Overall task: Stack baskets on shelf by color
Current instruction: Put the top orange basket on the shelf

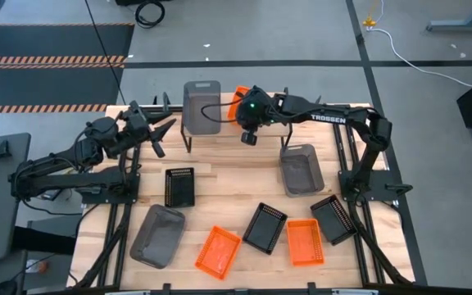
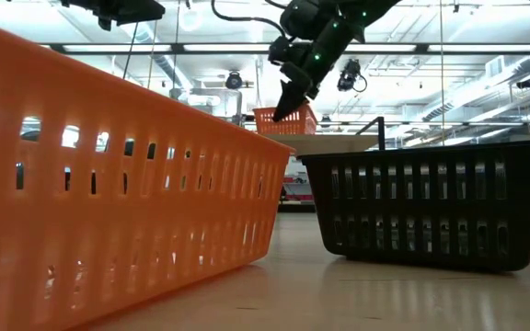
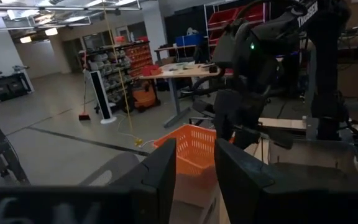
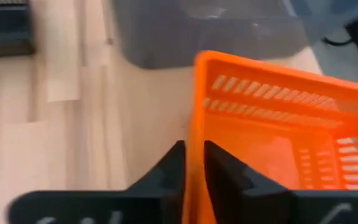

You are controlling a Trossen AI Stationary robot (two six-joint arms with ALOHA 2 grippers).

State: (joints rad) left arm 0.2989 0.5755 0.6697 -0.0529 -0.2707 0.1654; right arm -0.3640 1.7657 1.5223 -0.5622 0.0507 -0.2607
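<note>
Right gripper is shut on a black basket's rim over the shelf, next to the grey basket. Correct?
Not quite. The basket in the right gripper is orange, not black, as the right wrist view shows. It is over the shelf, beside the grey basket.

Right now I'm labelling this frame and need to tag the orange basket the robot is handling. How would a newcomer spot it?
Find the shelf at the table's far edge, where a grey basket sits on its top. Beside that basket, the right gripper pinches the rim of the orange basket over the shelf. The other two orange baskets lie untouched at the table's near edge.
</note>
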